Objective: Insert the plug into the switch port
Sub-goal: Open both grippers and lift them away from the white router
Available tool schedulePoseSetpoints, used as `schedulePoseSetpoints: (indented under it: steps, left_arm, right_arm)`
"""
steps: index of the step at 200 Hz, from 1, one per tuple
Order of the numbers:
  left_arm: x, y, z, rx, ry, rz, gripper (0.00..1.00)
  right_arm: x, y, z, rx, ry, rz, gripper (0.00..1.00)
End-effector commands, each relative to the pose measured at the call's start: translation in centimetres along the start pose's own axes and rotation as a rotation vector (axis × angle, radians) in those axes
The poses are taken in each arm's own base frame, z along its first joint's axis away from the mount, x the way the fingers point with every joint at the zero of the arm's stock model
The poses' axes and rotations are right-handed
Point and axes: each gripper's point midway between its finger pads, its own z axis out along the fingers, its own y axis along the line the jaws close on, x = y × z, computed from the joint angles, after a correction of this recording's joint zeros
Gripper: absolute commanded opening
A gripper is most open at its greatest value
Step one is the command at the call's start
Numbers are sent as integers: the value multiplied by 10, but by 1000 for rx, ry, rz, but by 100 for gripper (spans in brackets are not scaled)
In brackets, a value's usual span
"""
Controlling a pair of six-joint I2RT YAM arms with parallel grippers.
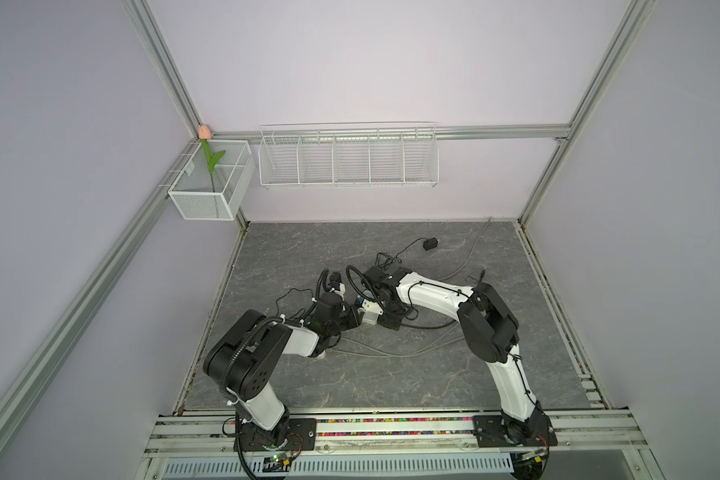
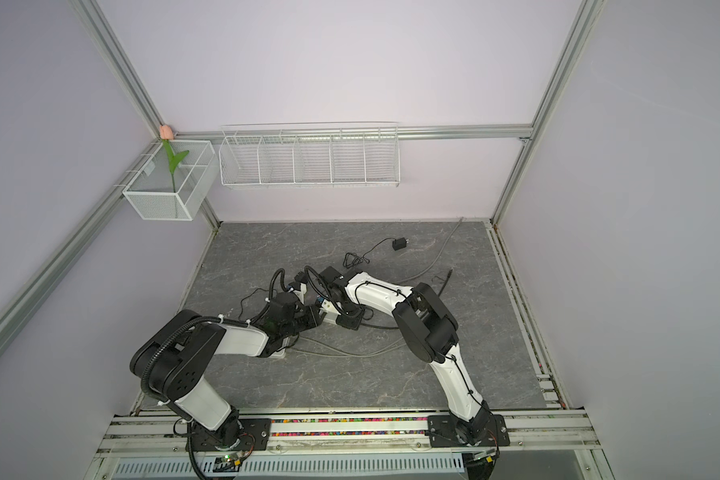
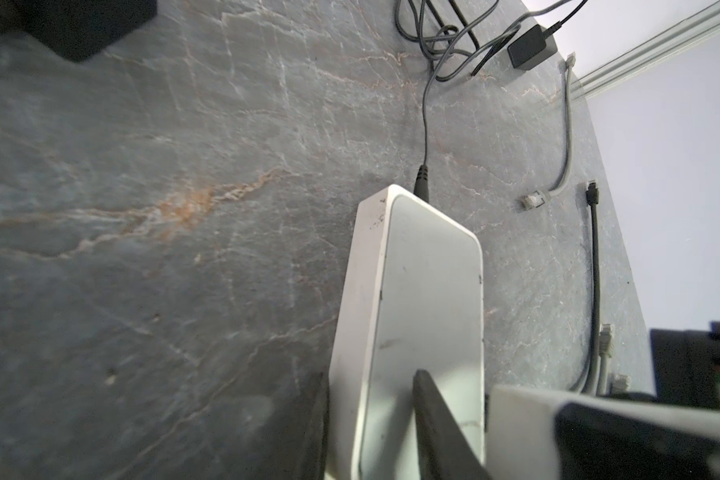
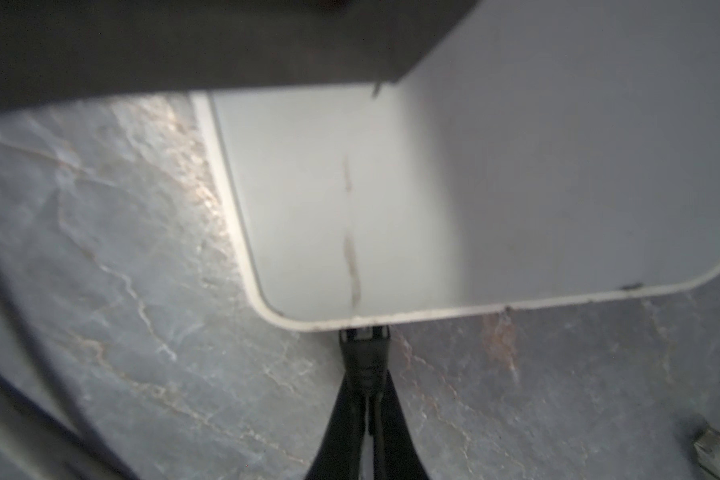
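At the worktop's [image 1: 350,374] middle, the light, rigid-looking switch [image 3: 429,291] is clamped in the left end effector [image 3: 375,407]; the small stiff plug [image 4: 364,353], best pinched at its body as by the right end effector [image 4: 366,403], is held against its edge

Grey marbled tabletop [image 1: 350,374] — loose cables [image 3: 569,137], adapter [image 1: 430,244] (black).
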Motion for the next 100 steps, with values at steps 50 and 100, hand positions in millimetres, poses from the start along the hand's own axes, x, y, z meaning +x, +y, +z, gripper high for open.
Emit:
schedulePoseSetpoints:
  steps: [50, 100]
  left_arm:
    - [26, -18, -25, 61, 230, 16, 35]
    - [-11, -27, -58, -14, 109, 77, 36]
  right_arm:
    - [-50, 7, -33, 77, -404, -9, 37]
    - [-13, 7, -58, 84, -423, 52, 42]
